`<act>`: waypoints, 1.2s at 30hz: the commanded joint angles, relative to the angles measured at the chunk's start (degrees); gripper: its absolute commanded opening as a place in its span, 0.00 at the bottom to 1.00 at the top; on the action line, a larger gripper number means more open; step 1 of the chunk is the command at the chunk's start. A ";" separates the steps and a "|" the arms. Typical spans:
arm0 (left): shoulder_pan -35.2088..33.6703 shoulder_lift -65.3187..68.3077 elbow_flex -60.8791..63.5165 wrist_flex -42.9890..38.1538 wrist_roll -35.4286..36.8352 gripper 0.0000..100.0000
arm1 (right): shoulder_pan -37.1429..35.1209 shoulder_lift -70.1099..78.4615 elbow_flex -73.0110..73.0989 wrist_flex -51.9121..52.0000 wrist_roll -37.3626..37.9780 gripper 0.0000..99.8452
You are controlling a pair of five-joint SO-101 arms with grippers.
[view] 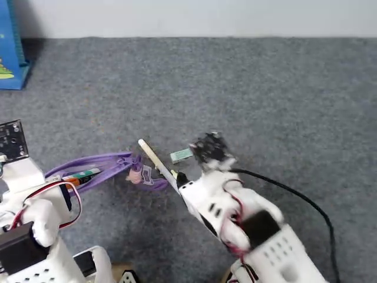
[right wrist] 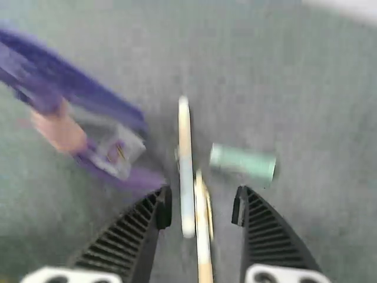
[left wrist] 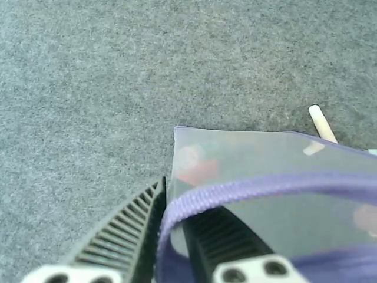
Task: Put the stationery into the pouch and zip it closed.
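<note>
Soft, even daylight (faint shadows)

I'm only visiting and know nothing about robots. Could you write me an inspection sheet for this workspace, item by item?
Surface: grey carpet-like mat, flat.
Job's things: purple pouch, mouth looks open, with pens inside. A cream pencil and a small green block, maybe an eraser, lie on the mat beside it.
Clutter: nothing seen.
Grippers: left gripper shut on the pouch's edge. Right gripper open, one finger on either side of the pencil.
Cables: black cable trails from the right arm across the mat.
Surroundings: white wall behind, blue box at the far edge.
</note>
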 commanded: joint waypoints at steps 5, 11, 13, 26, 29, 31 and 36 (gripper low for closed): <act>-0.35 0.44 0.22 0.97 -0.26 0.01 | 0.84 22.81 -0.35 -12.09 2.99 0.16; -0.35 0.44 0.22 0.97 -0.26 0.01 | 2.07 39.25 -2.02 -22.20 7.21 0.16; -0.35 0.44 0.22 0.97 -0.26 0.01 | 3.30 44.09 -5.01 -22.64 7.21 0.16; -0.35 0.44 1.36 0.97 -0.26 0.01 | 3.82 62.02 -17.49 -22.46 6.86 0.16; -0.35 0.44 1.36 0.97 -0.26 0.01 | 3.91 62.46 -17.49 -22.46 7.12 0.16; -0.35 0.44 1.36 0.97 -0.26 0.01 | 4.26 62.46 -17.49 -21.93 7.21 0.15; -0.35 0.44 1.36 0.97 -0.26 0.01 | 4.53 62.02 -17.76 -15.69 7.30 0.00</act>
